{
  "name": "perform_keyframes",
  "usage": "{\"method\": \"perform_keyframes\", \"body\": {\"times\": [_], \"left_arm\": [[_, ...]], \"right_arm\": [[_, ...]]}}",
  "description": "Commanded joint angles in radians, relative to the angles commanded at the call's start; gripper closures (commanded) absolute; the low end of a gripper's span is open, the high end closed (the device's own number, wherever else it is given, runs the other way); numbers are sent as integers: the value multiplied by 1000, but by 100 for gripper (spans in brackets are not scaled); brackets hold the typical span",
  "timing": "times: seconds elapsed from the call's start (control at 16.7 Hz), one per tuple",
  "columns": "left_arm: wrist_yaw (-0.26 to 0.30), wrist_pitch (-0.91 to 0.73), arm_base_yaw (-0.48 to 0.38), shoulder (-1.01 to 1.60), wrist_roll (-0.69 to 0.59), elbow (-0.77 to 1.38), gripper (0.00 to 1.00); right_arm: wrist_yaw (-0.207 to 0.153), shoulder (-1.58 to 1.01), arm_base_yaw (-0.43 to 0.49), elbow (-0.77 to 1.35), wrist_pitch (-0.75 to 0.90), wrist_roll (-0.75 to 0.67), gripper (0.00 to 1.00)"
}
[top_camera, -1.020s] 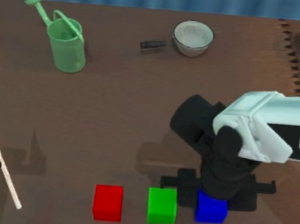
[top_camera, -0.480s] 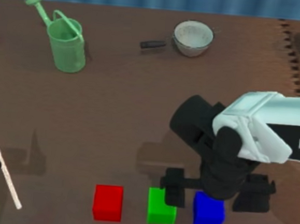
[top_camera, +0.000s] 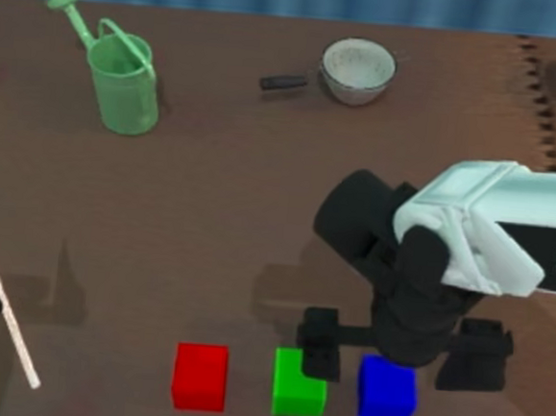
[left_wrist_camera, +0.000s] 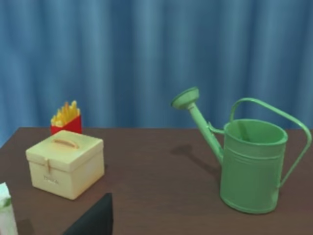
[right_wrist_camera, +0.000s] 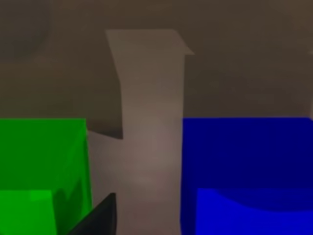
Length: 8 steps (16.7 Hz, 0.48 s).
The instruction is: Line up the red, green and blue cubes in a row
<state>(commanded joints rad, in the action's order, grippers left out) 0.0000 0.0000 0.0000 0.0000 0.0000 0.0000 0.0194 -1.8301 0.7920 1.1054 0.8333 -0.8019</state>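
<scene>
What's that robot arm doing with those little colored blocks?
The right gripper hangs open just above the small deep blue cube, not holding it. That cube sits on the brown table in a row with the bright green cube and bright red cube, with gaps between them. The left arm is parked at the table's left edge.

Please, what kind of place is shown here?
Probably a simulated tabletop test scene: a brown table before a blue curtain, holding mixed props such as a watering can, a saucepan and coloured cubes.
</scene>
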Motion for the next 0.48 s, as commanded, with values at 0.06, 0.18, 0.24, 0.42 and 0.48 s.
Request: {"method": "perform_keyframes", "body": {"times": [0.06,0.18,0.24,0.42,0.48], "left_arm": [[0,0,0,0,0,0,0],[0,0,0,0,0,0,0],[0,0,0,0,0,0,0],[0,0,0,0,0,0,0],[0,0,0,0,0,0,0]], "right_arm": [[0,10,2,19,30,0,0],[-1,37,7,62,102,1,0],[-1,51,9,84,141,1,0],[1,87,11,135,224,2,0],[1,92,11,142,233,2,0]]}}
